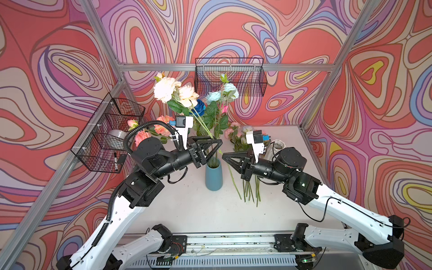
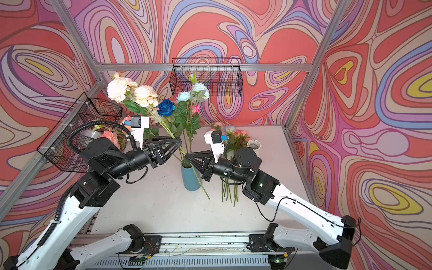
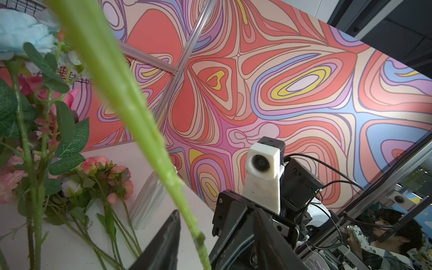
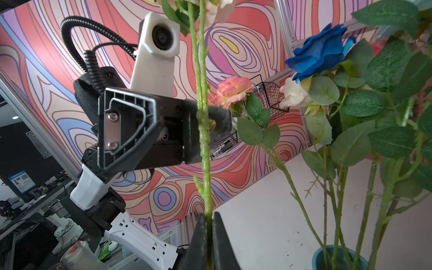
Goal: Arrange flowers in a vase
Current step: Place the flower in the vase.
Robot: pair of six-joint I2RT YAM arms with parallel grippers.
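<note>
A teal vase [image 1: 214,177] [image 2: 190,180] stands mid-table and holds several flowers, among them a deep blue rose [image 1: 198,107] and pale blue blooms [image 1: 214,97]. A cream peony stem [image 1: 236,187] [image 4: 203,140] slants in the air beside the vase, its blooms [image 1: 167,88] up at the back left. My right gripper [image 1: 224,156] [image 4: 209,215] is shut on this stem low down. Higher on the same stem, my left gripper [image 1: 219,142] [image 3: 217,210] is open, with the stem [image 3: 163,168] between its jaws and a gap showing.
More flowers lie on the table: a pink bunch [image 1: 236,135] with stems [image 1: 251,191] under the right arm, and pink blooms [image 1: 142,135] at the back left. A white pot [image 1: 278,145] sits at the right. Wire baskets [image 1: 229,77] [image 1: 109,135] hang on the walls.
</note>
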